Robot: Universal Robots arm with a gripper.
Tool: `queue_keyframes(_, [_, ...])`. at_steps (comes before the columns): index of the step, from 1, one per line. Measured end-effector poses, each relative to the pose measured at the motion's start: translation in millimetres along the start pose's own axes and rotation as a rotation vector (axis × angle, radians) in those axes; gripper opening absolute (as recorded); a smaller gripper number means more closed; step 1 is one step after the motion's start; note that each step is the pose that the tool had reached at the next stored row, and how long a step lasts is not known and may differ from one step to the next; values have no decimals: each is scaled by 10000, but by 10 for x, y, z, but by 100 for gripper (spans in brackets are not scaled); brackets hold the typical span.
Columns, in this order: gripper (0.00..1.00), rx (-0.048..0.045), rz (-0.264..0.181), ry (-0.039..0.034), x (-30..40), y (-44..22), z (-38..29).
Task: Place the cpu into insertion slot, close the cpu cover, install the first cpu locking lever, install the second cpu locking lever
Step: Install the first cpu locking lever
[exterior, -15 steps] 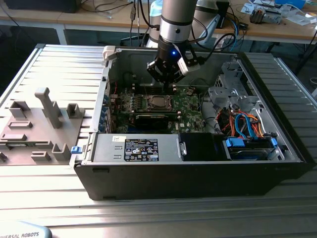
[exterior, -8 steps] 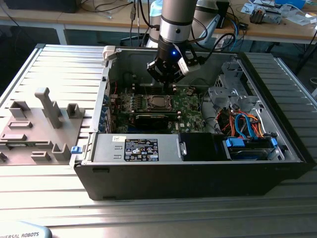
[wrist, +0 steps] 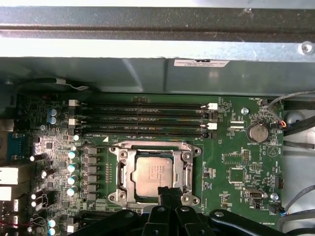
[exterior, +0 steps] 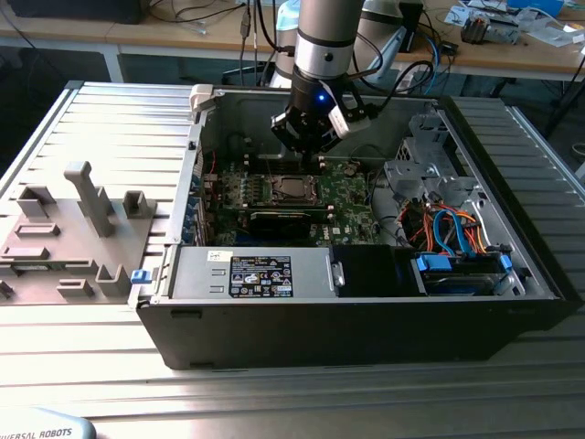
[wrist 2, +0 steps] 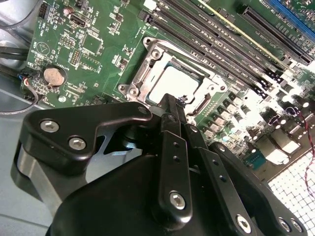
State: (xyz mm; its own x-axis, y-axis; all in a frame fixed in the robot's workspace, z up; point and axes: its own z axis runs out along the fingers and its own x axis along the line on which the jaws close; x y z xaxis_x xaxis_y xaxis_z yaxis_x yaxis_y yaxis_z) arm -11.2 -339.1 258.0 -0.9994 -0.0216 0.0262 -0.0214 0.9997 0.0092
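Power supply box (exterior: 265, 273) with a sticker sits closest in the exterior view, at about six o'clock from the insertion slot (exterior: 280, 189). Next comes the long black card (exterior: 283, 217). Just past it is the slot, and the cpu (wrist: 152, 172) lies flat inside it. The cpu cover (wrist: 187, 169) lies down around the cpu like a frame. The gripper (wrist: 168, 190) has its fingers pressed together, with the tips in the air above the cover. In the exterior view it hangs at one o'clock from the slot. A wooden desk (exterior: 210, 37) stands far behind.
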Motion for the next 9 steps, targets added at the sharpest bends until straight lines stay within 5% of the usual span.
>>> queue_keyframes(9, [11, 4, -148, 1, 0, 0, 0])
